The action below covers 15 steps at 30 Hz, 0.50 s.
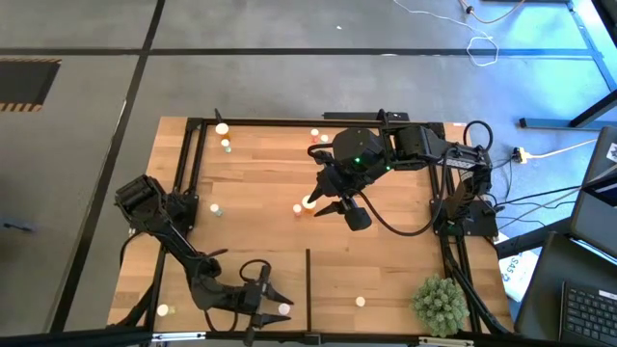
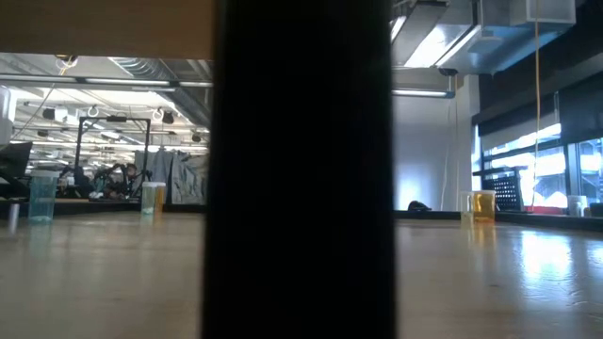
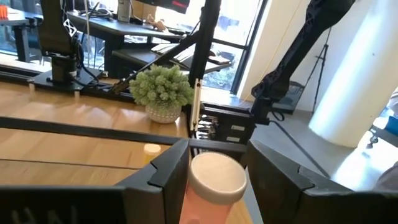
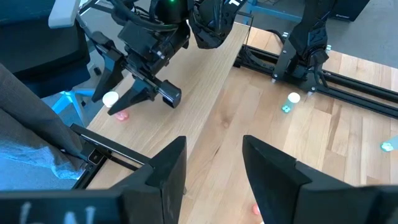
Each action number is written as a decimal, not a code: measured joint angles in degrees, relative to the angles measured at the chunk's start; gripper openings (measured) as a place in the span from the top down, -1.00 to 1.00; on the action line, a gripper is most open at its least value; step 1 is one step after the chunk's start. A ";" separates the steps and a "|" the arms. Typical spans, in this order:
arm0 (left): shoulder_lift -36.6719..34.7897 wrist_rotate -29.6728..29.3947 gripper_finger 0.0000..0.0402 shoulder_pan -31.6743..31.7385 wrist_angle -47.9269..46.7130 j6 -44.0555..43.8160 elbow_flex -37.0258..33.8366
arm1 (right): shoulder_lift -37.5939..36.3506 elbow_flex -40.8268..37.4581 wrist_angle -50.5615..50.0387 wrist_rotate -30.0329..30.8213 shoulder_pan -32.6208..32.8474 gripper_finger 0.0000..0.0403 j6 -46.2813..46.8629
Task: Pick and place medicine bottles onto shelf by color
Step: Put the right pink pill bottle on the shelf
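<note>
My left gripper (image 1: pixel 280 308) is at the table's near edge, left of the shelf's thin dark divider (image 1: pixel 308 280). It is shut on a pink medicine bottle with a white cap (image 3: pixel 216 174). My right gripper (image 1: pixel 328 206) hangs open above the table's middle, with nothing between its fingers (image 4: pixel 214 162). An orange bottle (image 1: pixel 308 202) stands on the table below it. Other bottles stand at the far left (image 1: pixel 222 128), the far middle (image 1: pixel 314 133), the left (image 1: pixel 216 208) and right of the divider (image 1: pixel 361 301). My left gripper pinches the bottle between its two fingers, which lie on the sides of the pink body (image 3: pixel 202 205) just under the white cap. The fingers lie level and point toward the table's right along its near edge. The cap faces up; the bottle's lower end is out of frame.
A spiky green plant ball (image 1: pixel 441 304) sits at the near right corner. Black frame rails (image 1: pixel 188 173) run along the table's left, far and right sides. In the low view the dark divider (image 2: pixel 301 169) blocks the middle, with bottles (image 2: pixel 151 196) (image 2: pixel 482 205) on either side.
</note>
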 joint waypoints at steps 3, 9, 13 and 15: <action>0.00 -0.01 0.24 0.00 0.65 0.06 0.00 | 0.00 0.00 0.00 0.02 -0.01 0.21 -0.01; 0.00 -0.58 0.24 0.00 2.26 0.08 0.00 | 0.00 0.00 0.00 0.02 -0.02 0.21 -0.02; 0.00 -1.35 0.24 0.00 3.96 0.13 0.00 | 0.00 0.00 0.00 0.01 -0.02 0.21 0.00; 0.00 -2.19 0.24 -0.06 4.85 0.38 0.00 | -0.01 0.00 0.00 0.02 -0.02 0.21 0.00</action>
